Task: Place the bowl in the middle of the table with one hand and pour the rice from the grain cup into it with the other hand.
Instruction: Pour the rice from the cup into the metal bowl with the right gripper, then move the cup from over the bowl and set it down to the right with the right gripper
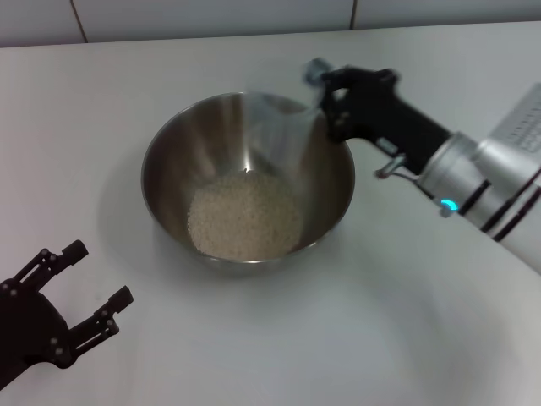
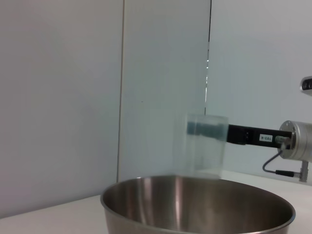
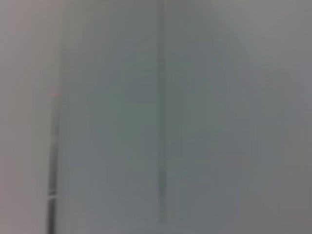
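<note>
White tiled wall ran behind the table (image 1: 439,338), and the scene read from the robot's left across to its right. At the near left corner the left gripper (image 1: 84,283) rested low beside the tabletop with its fingers spread wide and nothing between them, well apart from the bowl (image 1: 161,169). That bowl stood near the middle of the white surface, with the rice (image 1: 243,216) lying as a pale heap on its floor. Over the far right part of the rim hung the grain cup (image 1: 275,127), tipped toward the bowl and looking nearly or wholly empty; in the left wrist view it stood clear above the steel rim, held from the side. The right gripper (image 1: 325,97) was closed on the cup, its jaws clamped at the cup's right side beyond the bowl's edge. The likely trouble from there was stray grains: if any remained and the cup were swung back across the rim before being righted, they could drop onto the table. A low retreat could also knock the rim and shift the bowl.
</note>
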